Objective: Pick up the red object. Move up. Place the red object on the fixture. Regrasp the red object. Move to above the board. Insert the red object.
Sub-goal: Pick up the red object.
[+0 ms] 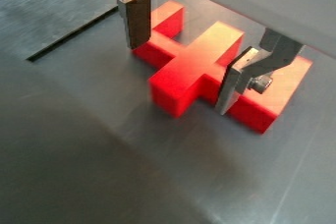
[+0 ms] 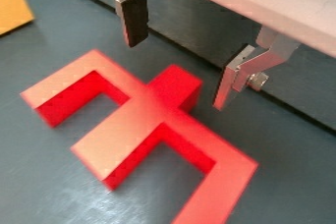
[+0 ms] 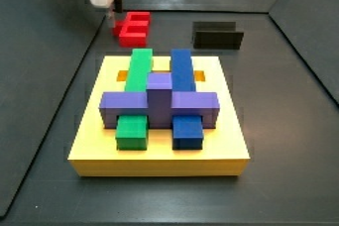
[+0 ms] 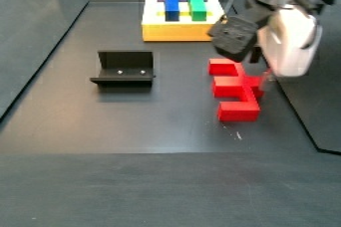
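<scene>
The red object (image 1: 210, 75) lies flat on the floor, well apart from the fixture (image 4: 123, 69) and board (image 3: 159, 146). The gripper (image 1: 197, 46) straddles its middle bar, fingers wide, holding nothing. Judging by this, the pickup isn't done; every step remains

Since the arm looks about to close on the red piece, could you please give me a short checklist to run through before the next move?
1. Jaws open: ok. The gripper shows both fingers apart in both wrist views.
2. Jaws straddle the red object: ok in a wrist view; one finger stands on each side of its central bar.
3. Fingers low enough to grip: not yet; one wrist view shows them beside the bar, the other above it.
4. Red object flat on the floor: ok.
5. The fixture free to receive it: ok, nothing in it.
6. The board slot for the piece: cannot tell.
</scene>
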